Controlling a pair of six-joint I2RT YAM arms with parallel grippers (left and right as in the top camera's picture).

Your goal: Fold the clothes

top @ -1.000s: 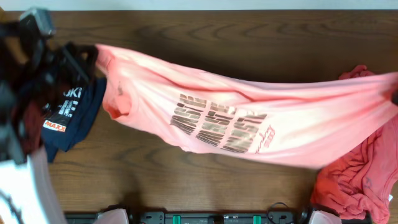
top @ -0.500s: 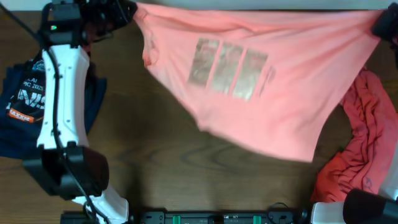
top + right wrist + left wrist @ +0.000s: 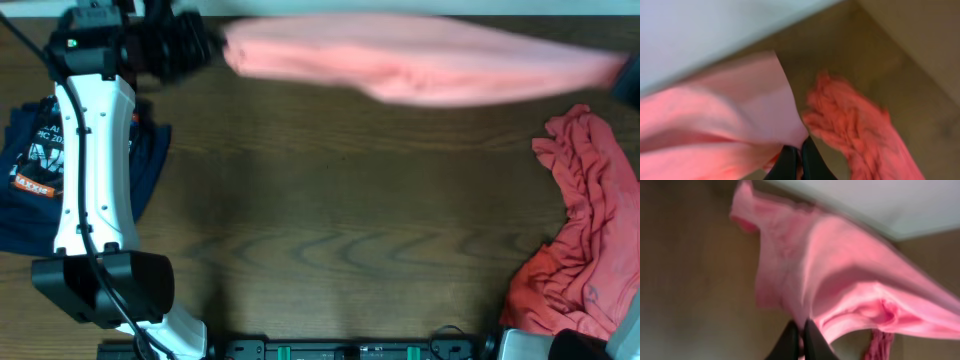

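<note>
A pink T-shirt (image 3: 420, 65) hangs stretched in the air along the table's far edge, blurred by motion. My left gripper (image 3: 205, 45) is shut on its left end; the left wrist view shows the jaws (image 3: 801, 330) pinching the pink cloth (image 3: 840, 280). My right gripper (image 3: 628, 70) is shut on its right end at the frame's right edge; the right wrist view shows the jaws (image 3: 799, 152) pinching the pink fabric (image 3: 715, 115).
A crumpled red garment (image 3: 575, 240) lies on the table at the right, also in the right wrist view (image 3: 860, 130). A navy printed shirt (image 3: 40, 165) lies at the left under my white left arm (image 3: 95, 170). The table is dark wood (image 3: 330, 230).
Both grippers have carried the pink shirt toward the far edge and lower. It went from hanging spread with its print showing to a narrow blurred band. The red garment is now uncovered.
</note>
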